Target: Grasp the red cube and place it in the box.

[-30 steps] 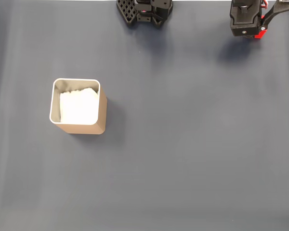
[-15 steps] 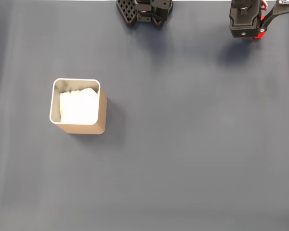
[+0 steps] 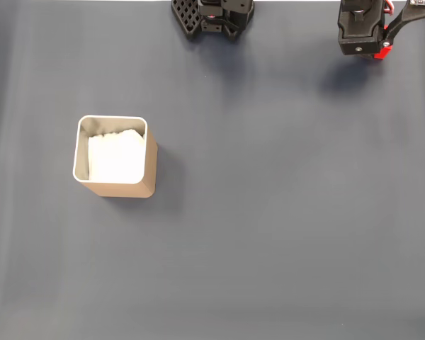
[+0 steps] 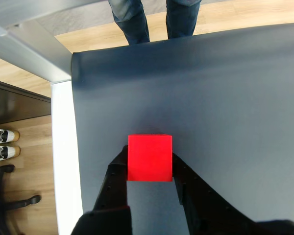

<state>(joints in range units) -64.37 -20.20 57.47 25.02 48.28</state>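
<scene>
jaws: clamped on the red cube, one black finger on each side face
gripper: enters wrist view from the bottom edge, fingertips at the cube's lower half; in fixed view a black arm part with red bits sits at the top right edge, jaws not readable there
red cube: held between the fingers, top face square to the wrist camera, off the mat; dark mat visible below and around it
mat: dark blue-grey sheet, covers the table; its left edge and a white table border show in wrist view
box: tan, rounded corners, pale rim, white padding inside; stands upright on the mat at left-centre of fixed view, well apart from the arm
arm base: black, top centre edge of fixed view
person's legs: in jeans, standing past the far edge of the mat, top of wrist view
floor stuff: wood floor, pair of white shoes, black chair base at left of wrist view
</scene>
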